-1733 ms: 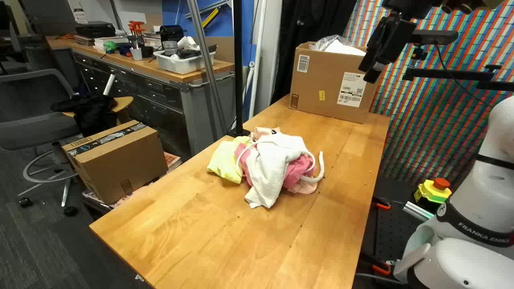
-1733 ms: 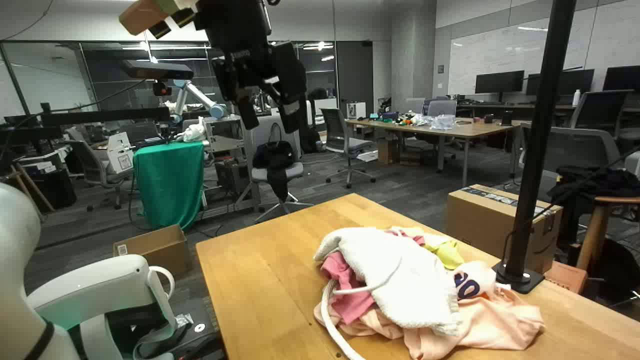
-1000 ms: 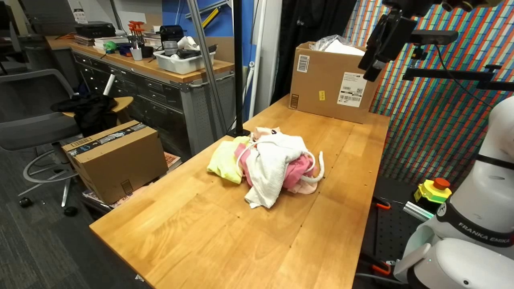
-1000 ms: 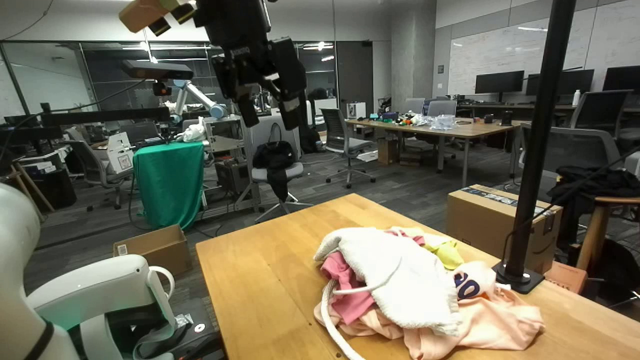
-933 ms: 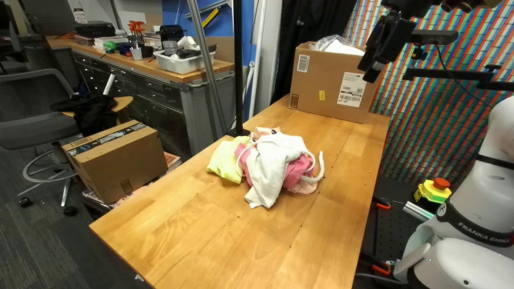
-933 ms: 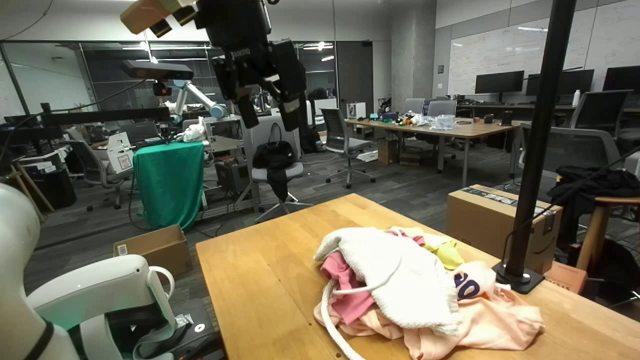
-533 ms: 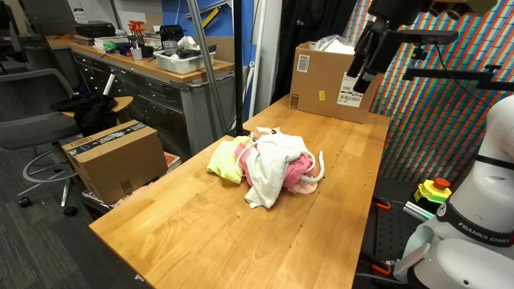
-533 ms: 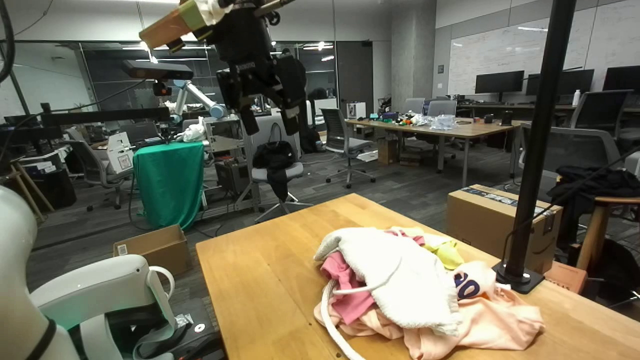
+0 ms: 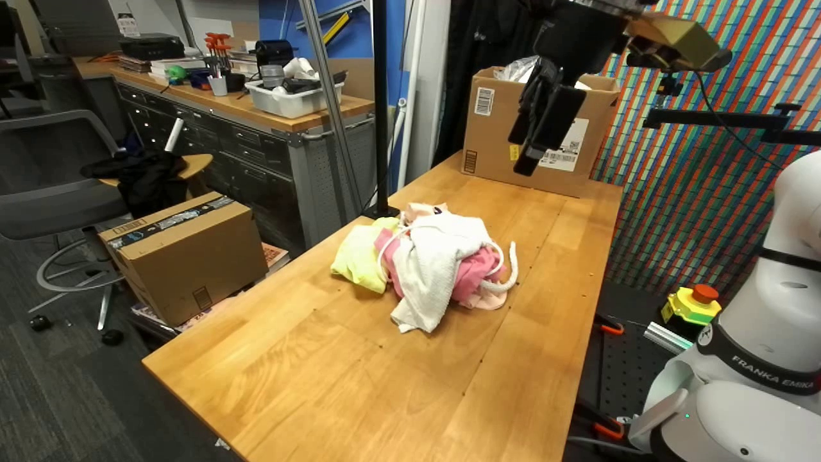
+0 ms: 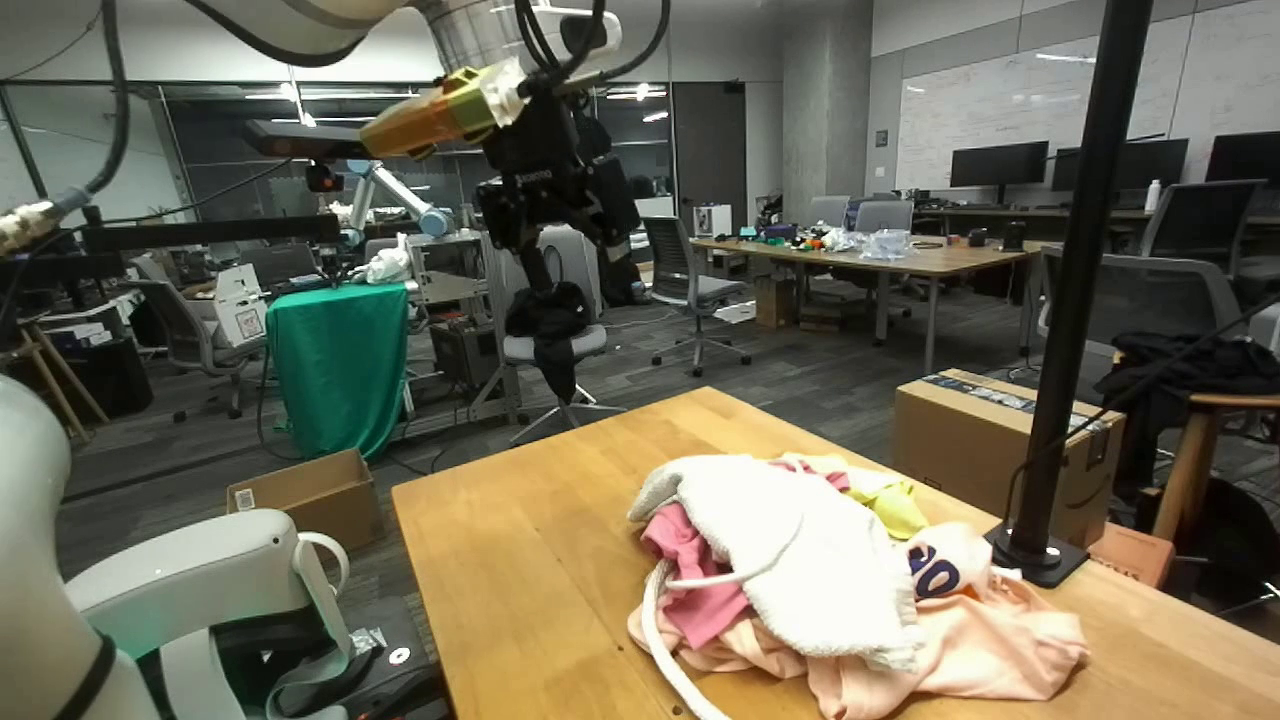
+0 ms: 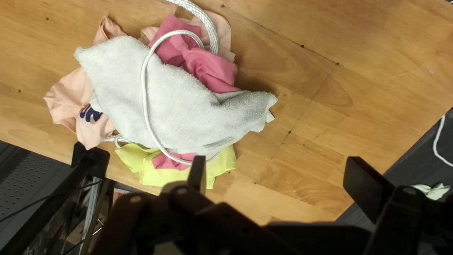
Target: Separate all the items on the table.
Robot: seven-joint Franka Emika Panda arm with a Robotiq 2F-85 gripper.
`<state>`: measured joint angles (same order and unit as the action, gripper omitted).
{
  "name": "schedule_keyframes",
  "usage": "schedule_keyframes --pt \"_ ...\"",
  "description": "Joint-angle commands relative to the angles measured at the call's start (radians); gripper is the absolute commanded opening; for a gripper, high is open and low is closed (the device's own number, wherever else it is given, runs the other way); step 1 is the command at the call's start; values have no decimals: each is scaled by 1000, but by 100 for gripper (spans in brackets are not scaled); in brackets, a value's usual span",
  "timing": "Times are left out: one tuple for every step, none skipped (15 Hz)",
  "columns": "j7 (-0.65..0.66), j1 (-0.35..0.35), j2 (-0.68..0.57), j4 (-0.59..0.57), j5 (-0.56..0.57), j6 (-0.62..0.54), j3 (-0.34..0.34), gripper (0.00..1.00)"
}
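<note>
A: In the wrist view, is the gripper (image 11: 276, 173) holding something?

B: No. Its jaws are spread wide with nothing between them. The white cloth (image 11: 184, 106) lies on the table (image 11: 371, 88), mostly up and left of them, with a white rope (image 11: 143, 81) looped over it.

A: Which way does the cloth go?

B: It's longest on a slant, top left to lower right. Its narrow end points right.

A: And in an exterior view?

B: That end points toward the bottom, with the yellow cloth (image 9: 359, 260) on the left.

A: In an exterior view, I see a peach cloth (image 10: 980, 650) poking out under the white one.

B: I think nothing is sorted yet, so the step is to reach in. Next it should come down and pinch the rope.
</note>
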<state>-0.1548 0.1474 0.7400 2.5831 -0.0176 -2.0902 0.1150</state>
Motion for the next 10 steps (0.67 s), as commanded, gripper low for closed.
schedule_keyframes --pt "54 -16 -117 -57 30 -83 11 100" --pt "68 -22 -145 -61 38 -105 14 100" --pt "82 -26 -172 -64 44 -121 16 100" --pt "97 -30 -196 -64 49 -138 18 100" --pt "109 -31 -221 -68 50 -142 18 100" --pt "125 -35 -243 -67 58 -149 20 100" --pt "136 -34 -265 -68 58 -149 19 100" --pt "153 -40 -285 -65 67 -158 22 100" --pt "164 -42 -305 -64 72 -166 23 100" --pt "173 -44 -324 -62 77 -172 21 100"
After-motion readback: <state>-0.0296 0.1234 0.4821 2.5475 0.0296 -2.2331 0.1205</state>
